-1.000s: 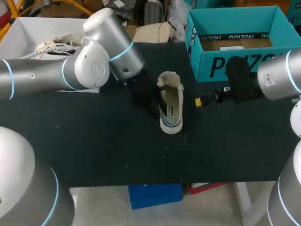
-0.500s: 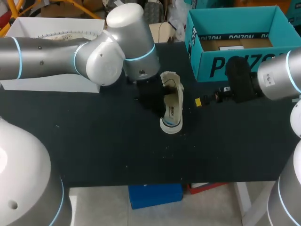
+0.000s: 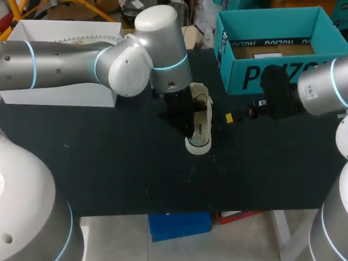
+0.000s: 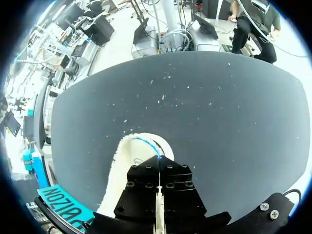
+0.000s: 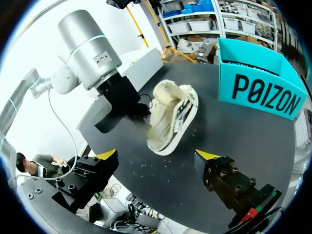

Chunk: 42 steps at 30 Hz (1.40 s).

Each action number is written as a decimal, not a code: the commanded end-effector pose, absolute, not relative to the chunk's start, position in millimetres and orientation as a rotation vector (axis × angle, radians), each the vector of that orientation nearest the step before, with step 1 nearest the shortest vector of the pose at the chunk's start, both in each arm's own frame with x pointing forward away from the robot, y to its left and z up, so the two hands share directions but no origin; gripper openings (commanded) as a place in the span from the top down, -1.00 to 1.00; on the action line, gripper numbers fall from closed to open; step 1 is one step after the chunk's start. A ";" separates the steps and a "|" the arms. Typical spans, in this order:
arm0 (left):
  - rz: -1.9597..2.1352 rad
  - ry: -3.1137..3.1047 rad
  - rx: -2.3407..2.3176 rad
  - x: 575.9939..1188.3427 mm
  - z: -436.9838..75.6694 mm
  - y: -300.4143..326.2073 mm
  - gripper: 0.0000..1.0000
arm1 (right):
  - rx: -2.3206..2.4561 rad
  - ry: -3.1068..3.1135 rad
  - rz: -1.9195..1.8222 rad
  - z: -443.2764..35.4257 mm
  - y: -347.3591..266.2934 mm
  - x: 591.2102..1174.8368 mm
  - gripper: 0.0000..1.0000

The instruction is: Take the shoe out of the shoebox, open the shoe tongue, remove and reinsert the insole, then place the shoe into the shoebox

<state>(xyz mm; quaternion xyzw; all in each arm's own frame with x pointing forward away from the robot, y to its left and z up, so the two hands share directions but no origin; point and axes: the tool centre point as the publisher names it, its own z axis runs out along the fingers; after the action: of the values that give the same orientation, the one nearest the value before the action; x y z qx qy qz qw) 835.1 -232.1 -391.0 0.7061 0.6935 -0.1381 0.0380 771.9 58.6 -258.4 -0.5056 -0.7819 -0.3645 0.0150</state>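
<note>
**Left jaws pressed together at the shoe, right jaws wide beside it**

The left gripper (image 4: 159, 168) has its jaws closed up. The two black fingers meet along a thin pale seam with no real gap. Whether anything thin is pinched in that seam cannot be told. In its own wrist view the tips are down at the rim of the cream shoe (image 4: 127, 158), which curves out from under the fingers onto the dark table (image 4: 204, 112).

The right gripper (image 5: 157, 155) has its jaws wide, the yellow tips far apart with nothing between them. The shoe (image 5: 171, 116) lies ahead of it, apart from both fingers.

In the head view the shoe (image 3: 200, 124) is out of its box and lies on the black table (image 3: 119, 174) around the middle. Its heel points toward the near edge and its toe toward the far one. It stands upright on its sole, with the dark markings on its flank showing.

The left gripper (image 3: 186, 124) is at the shoe's left side, over its opening. The left arm (image 3: 70, 65) comes in from the left, with its wrist above the toe end. The right gripper (image 3: 235, 117) is just to the right of the shoe, not touching it, on the right arm (image 3: 321, 89).

Farther back, the teal shoebox (image 3: 272, 76) stands open at the far right of the table, apart from the shoe, with a brown layer showing inside. A white box (image 3: 65, 97) sits at the far left.
</note>
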 end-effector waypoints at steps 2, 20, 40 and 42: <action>-0.434 2.103 2.205 837.3 -388.7 -234.9 1.00 | -1.575 -2.434 -1.130 -258.0 59.4 772.2 -1.00; -0.384 2.044 2.323 834.8 -383.1 -247.2 1.00 | -1.575 -2.434 -1.130 -258.0 59.4 772.2 -1.00; -0.584 1.929 2.311 830.3 -350.2 -237.8 -1.00 | -1.575 -2.434 -1.130 -258.0 59.4 772.2 -1.00; -0.561 1.923 2.292 833.1 -349.1 -240.2 -0.69 | -1.575 -2.434 -1.130 -258.0 59.4 772.2 -1.00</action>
<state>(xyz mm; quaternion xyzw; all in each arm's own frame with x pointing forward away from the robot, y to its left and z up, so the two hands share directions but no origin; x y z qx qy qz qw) 839.5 -248.2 -352.8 0.7539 0.6289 -0.1871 0.0333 771.9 58.6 -258.4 -0.5056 -0.7818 -0.3645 0.0150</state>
